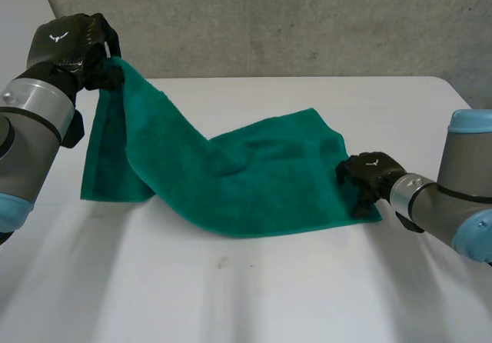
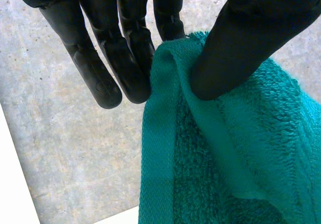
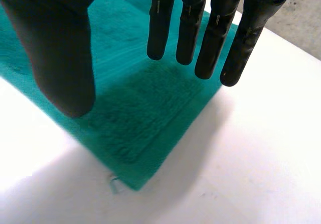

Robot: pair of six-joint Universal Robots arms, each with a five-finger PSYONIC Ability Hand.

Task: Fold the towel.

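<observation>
A green towel [image 1: 231, 174] lies partly on the white table [image 1: 254, 297], its left end lifted. My left hand [image 1: 73, 47] holds the raised corner high at the far left. In the left wrist view the thumb [image 2: 235, 48] pinches the towel's corner [image 2: 210, 148] against the fingers [image 2: 125, 58]. My right hand [image 1: 369, 178] is at the towel's near right corner. In the right wrist view its fingers [image 3: 200, 28] are straight and spread above the towel corner [image 3: 135, 128], apart from the thumb [image 3: 60, 58], gripping nothing.
A grey wall [image 1: 307, 20] stands behind the table's far edge. Bare table spreads in front of the towel and to its right.
</observation>
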